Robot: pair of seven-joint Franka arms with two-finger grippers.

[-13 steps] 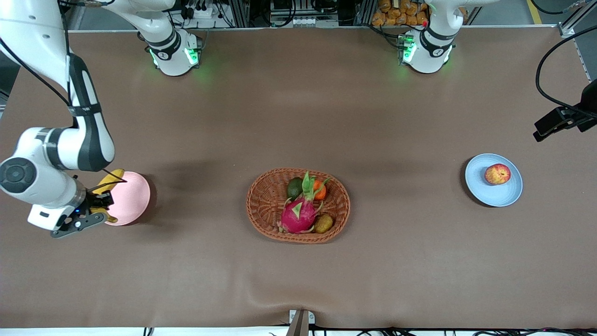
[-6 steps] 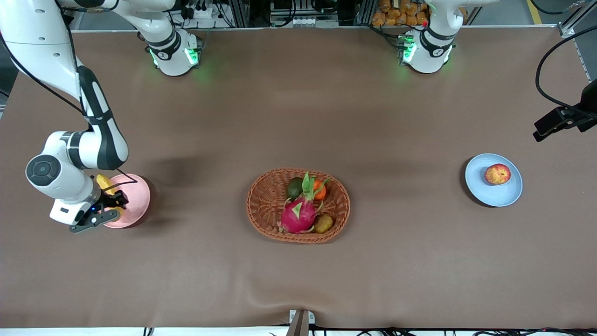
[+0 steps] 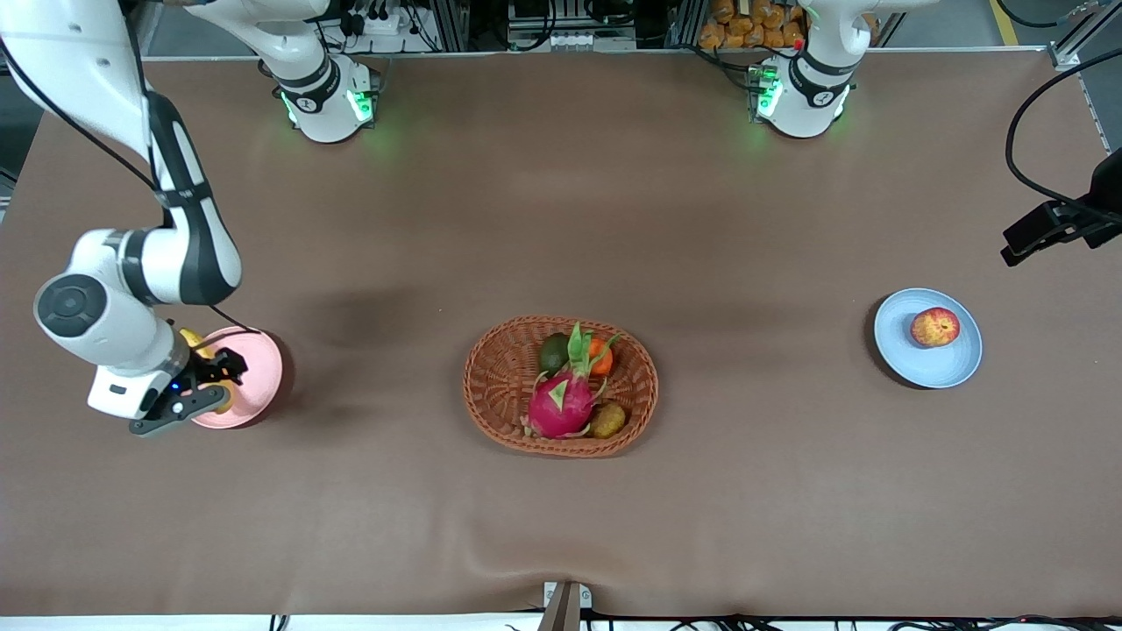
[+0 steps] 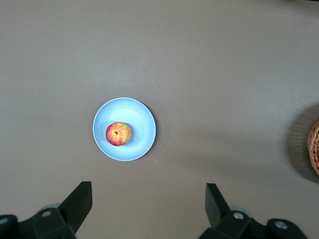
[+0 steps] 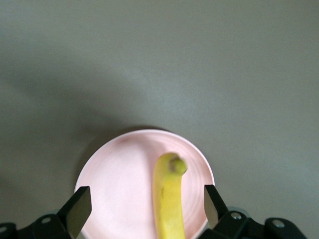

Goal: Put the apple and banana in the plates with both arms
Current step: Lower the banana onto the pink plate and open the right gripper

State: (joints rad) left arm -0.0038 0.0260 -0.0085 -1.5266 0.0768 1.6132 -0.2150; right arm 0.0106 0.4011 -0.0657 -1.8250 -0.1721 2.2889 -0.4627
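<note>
The yellow banana [image 5: 169, 199] lies on the pale pink plate [image 5: 119, 184] at the right arm's end of the table. My right gripper [image 5: 147, 196] is open just above it, a finger on either side and neither touching it. In the front view the right gripper [image 3: 209, 384] covers most of the banana [image 3: 192, 338] and part of the pink plate [image 3: 261, 377]. The red and yellow apple [image 3: 934, 327] sits on the light blue plate [image 3: 951, 364] at the left arm's end. My left gripper [image 4: 148, 191] is open and empty, high above the apple [image 4: 118, 134] and the blue plate [image 4: 142, 127].
An oval wicker basket [image 3: 500, 377] stands mid-table with a magenta dragon fruit [image 3: 561, 405], an orange fruit, a green fruit and a brownish one. Its rim shows in the left wrist view [image 4: 315, 149]. A black device with a cable [image 3: 1056, 223] hangs at the left arm's end.
My right gripper opened and let go of the banana on the pink plate and stands over it now. The apple, the blue plate and the basket have not moved.
</note>
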